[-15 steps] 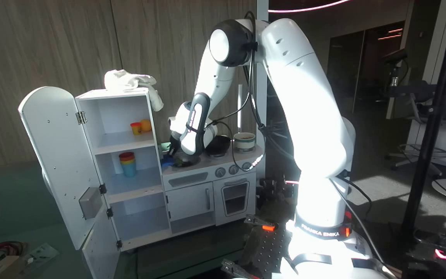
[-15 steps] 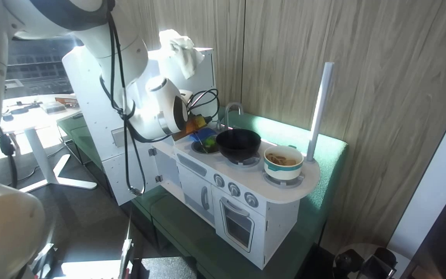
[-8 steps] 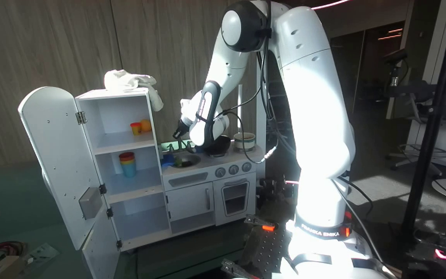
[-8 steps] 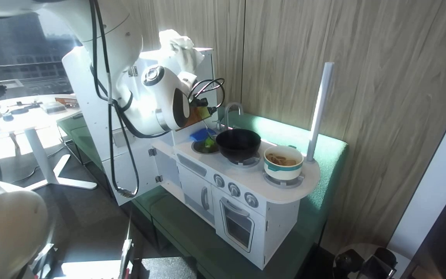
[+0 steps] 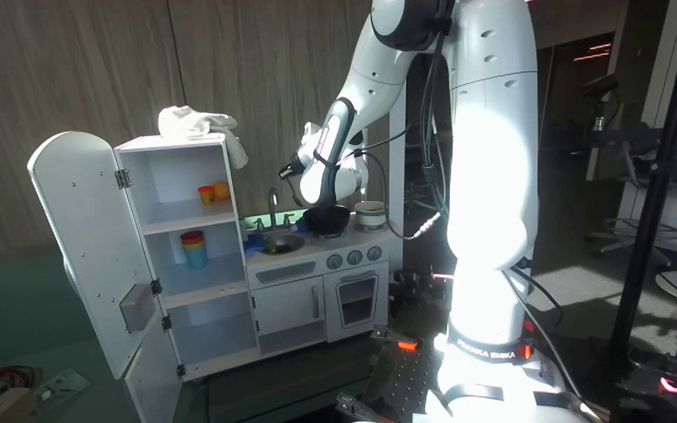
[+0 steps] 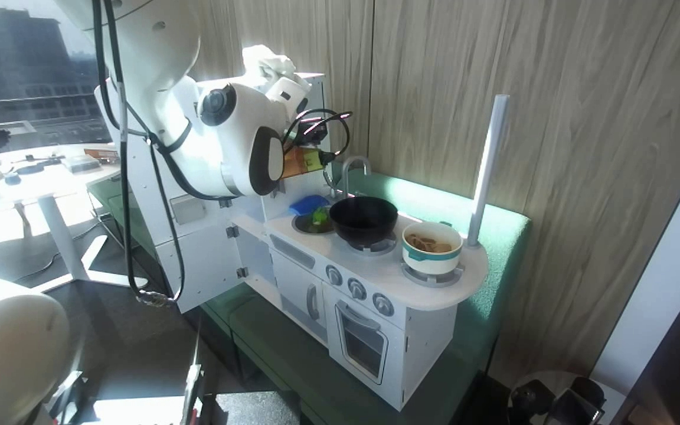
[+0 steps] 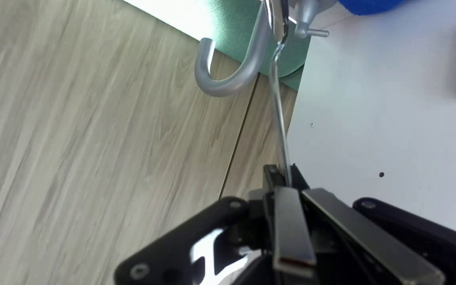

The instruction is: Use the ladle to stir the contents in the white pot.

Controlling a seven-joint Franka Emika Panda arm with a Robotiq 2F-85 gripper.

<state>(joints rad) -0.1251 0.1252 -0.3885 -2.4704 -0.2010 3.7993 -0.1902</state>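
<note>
My gripper (image 7: 285, 176) is shut on the metal handle of the ladle (image 7: 278, 107), which points away from the fingers, its bowl cut off at the top edge of the wrist view. In an exterior view the gripper (image 5: 285, 171) is in the air above the sink and the ladle (image 5: 295, 194) hangs tilted from it. In an exterior view the ladle is partly hidden behind the gripper. The white pot (image 6: 432, 263) with a teal band stands on the right burner, upright, with brown pieces (image 6: 428, 242) inside. The white pot also shows in an exterior view (image 5: 370, 216).
A black wok (image 6: 363, 218) sits on the burner between sink (image 6: 304, 226) and pot. A curved faucet (image 6: 356, 162) stands behind the sink. A green item (image 6: 319, 216) lies in the sink, a blue one (image 6: 309, 205) beside it. A pole (image 6: 487, 171) rises behind the pot.
My gripper has risen from the sink with the ladle held in it and shifted slightly towards the wok. The ladle has come up out of the sink. Pot and wok have not moved.
</note>
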